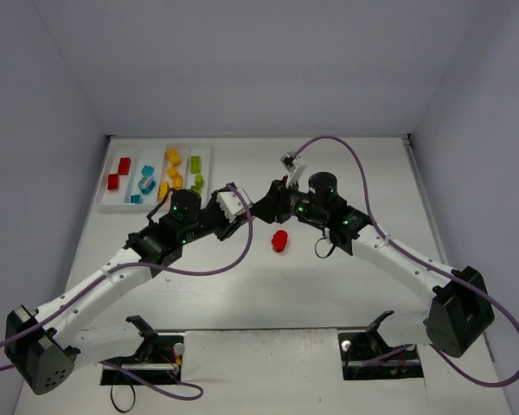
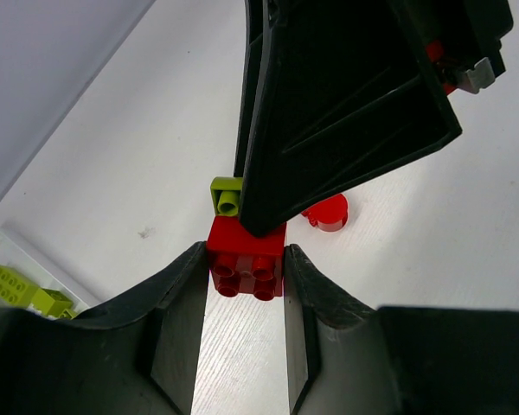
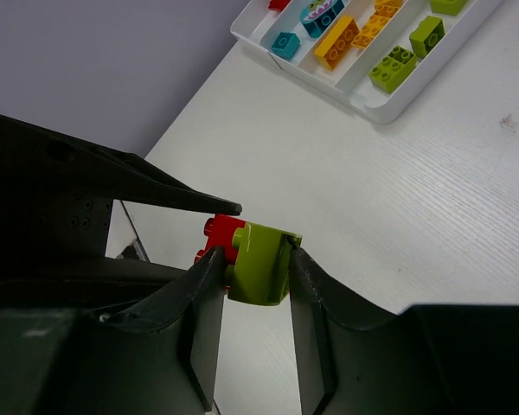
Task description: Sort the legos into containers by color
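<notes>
My left gripper is shut on a red brick, and my right gripper is shut on a lime green brick. The two bricks are joined in one clump, held above the table. In the top view the left gripper and right gripper meet tip to tip at the table's middle, hiding the clump. The white tray at the far left holds red, cyan, yellow and lime bricks in separate compartments. It also shows in the right wrist view.
A small red rounded piece lies on the table just below the grippers, and it also shows in the left wrist view. Purple cables loop over both arms. Grey walls close in the table on three sides.
</notes>
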